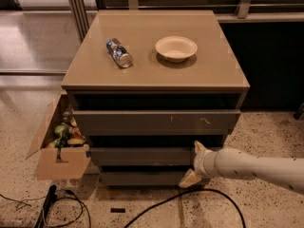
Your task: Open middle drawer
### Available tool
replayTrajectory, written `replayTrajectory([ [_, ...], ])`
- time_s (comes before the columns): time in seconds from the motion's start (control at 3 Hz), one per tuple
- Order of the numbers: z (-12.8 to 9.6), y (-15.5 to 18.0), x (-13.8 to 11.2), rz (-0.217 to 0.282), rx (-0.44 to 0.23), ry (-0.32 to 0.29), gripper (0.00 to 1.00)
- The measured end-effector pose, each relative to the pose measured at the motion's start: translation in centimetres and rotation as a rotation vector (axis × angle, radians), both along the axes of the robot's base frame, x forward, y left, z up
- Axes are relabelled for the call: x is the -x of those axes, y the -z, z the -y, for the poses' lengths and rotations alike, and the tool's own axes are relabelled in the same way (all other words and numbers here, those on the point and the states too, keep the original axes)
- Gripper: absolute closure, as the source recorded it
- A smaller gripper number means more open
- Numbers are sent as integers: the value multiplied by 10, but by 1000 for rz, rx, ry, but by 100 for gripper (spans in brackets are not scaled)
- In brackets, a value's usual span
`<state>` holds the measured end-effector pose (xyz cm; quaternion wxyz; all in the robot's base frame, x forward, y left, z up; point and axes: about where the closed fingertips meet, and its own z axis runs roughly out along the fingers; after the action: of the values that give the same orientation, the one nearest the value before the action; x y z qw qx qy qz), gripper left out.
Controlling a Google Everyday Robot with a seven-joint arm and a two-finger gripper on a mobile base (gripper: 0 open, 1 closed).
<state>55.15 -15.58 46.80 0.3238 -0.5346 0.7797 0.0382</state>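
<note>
No words, numbers or signs can be read anywhere. The can (119,52) lying toward the left edge of the table top has a shiny printed wrap, but its lettering cannot be made out. The bowl (175,48) near the middle is plain, the drawer fronts carry no labels, and the cardboard box (59,160) on the floor below the table's left edge shows no legible print. The unmarked gripper (194,164) sits at the right end of the middle drawer (142,156), fingers spread apart.

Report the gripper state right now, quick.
Gripper: open, holding nothing; its fingers are spread at the right end of the middle drawer front, one at its top edge and the other lower down.
</note>
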Motion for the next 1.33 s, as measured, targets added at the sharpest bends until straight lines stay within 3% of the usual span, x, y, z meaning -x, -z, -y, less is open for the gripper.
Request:
replayTrajectory([
  [0.33,-1,0,-1,0,-2,0,0],
  [1.0,-30,17,-20,34,-39,-82,0],
  [1.33,-35,34,-26,17,-49,-108,0],
])
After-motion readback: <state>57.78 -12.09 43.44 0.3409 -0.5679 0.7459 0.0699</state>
